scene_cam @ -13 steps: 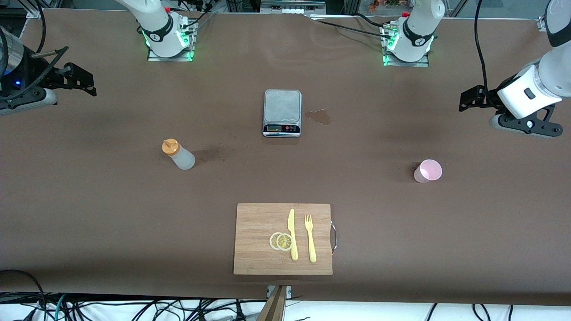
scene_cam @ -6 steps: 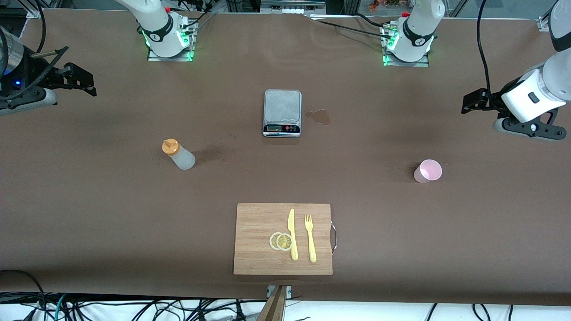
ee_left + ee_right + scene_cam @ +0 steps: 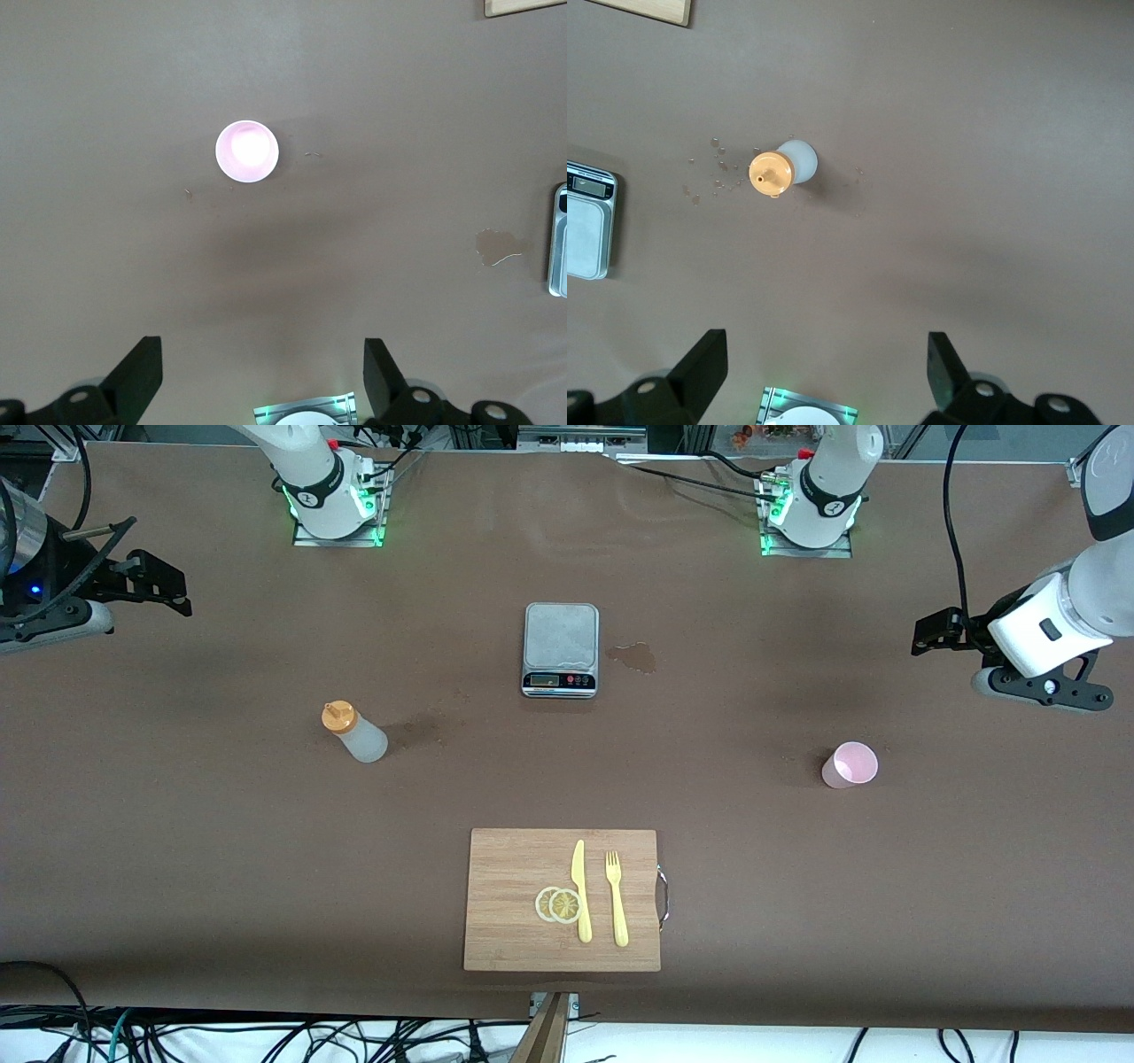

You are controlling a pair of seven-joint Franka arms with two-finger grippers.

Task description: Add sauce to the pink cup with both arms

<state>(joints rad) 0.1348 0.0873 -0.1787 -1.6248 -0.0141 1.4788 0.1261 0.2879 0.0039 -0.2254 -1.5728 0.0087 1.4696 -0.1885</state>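
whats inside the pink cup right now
The pink cup stands upright and looks empty: the left wrist view shows only its pale pink inside. No sauce is visible, though glare hides part of its bottom.

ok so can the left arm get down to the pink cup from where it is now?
Probably yes. The left hand hangs open above bare table at the left arm's end, and the pink cup stands upright alone, nothing beside or above it. The cutting board and scale sit well toward mid-table.
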